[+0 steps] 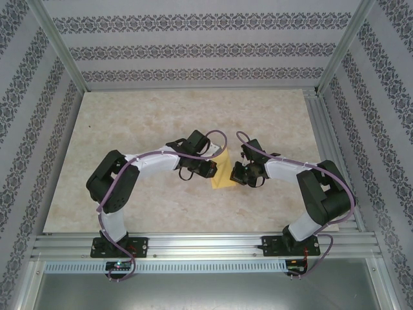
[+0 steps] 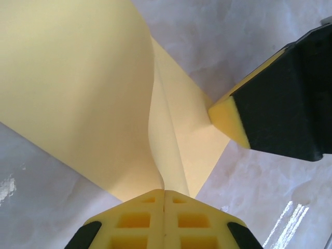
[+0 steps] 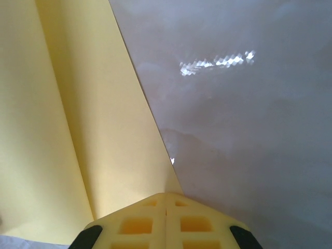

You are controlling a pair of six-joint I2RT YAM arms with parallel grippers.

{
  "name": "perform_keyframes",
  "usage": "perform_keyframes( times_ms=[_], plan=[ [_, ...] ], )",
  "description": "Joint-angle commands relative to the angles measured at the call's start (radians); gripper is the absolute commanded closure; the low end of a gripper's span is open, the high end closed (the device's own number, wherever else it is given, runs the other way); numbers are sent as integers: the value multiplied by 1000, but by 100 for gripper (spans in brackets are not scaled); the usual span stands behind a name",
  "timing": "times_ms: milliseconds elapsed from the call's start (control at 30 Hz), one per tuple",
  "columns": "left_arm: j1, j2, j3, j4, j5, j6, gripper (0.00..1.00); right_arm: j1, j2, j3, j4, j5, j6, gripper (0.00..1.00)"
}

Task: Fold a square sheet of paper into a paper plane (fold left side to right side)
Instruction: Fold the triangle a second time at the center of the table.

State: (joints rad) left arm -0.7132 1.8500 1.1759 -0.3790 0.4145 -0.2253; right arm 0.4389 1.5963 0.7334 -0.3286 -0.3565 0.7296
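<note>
Jaws on both arms are closed, the left pinching the square sheet of paper (image 1: 221, 175) and the right pressing it down on the table. Seen from above, the left gripper (image 1: 211, 170) meets the sheet's left edge and the right gripper (image 1: 234, 173) its right edge, just below the centre of the frame. The yellow-orange sheet shows as a small patch between the two wrists, over the pale marbled table (image 1: 129, 129). Whether any of it rests flat there cannot be told from this height. Both arms bend inward from their bases at the bottom of the frame, with purple cables (image 1: 216, 134) looping along them. Patterned walls (image 1: 19, 97) close the cell at left, right and top.

In the left wrist view, the two yellow fingertips (image 2: 140, 220) at the bottom centre are pressed together, with the paper's edge caught in the seam between them. From that pinch the sheet fans upward. A broad curved panel fills the upper left, and a narrower creased flap runs toward the right. At the right of the frame, the right gripper's yellow pad (image 2: 228, 118), backed by black housing, touches the flap's right edge.

In the right wrist view, the fingertips (image 3: 192, 223) at the bottom centre are likewise closed tight, with the paper lying flat under their tips, near its edge. The sheet takes up the left of the frame, a soft fold line running down it. The glossy table spreads across the right, a streak of light reflected near the top.
</note>
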Motion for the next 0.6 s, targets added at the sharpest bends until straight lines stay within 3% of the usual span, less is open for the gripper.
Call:
perform_keyframes(
  times_ms=[0, 567],
  plan=[
    [21, 17, 29, -37, 16, 51, 94, 11, 10, 1, -65, 55, -25, 97],
    [44, 92, 74, -43, 11, 92, 94, 17, 3, -2, -75, 61, -25, 97]
  ],
)
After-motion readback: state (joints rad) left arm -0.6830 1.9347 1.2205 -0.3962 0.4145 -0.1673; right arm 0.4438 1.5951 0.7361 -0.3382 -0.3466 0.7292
